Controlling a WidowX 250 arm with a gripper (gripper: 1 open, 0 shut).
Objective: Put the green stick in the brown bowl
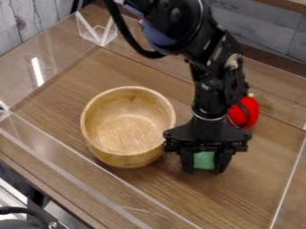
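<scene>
The green stick (205, 161) shows as a bright green block low on the wooden table, between the black fingers of my gripper (206, 162), which points straight down and is shut on it. Only the block's front face shows; the rest is hidden by the fingers. The brown bowl (128, 125), round, thick-walled and empty, stands just to the left of the gripper, its rim close to the left finger.
A red strawberry-shaped toy (245, 111) lies behind the arm on the right. Clear plastic walls (48, 148) fence the wooden table (120, 76), with a clear folded stand (98, 32) at the back left.
</scene>
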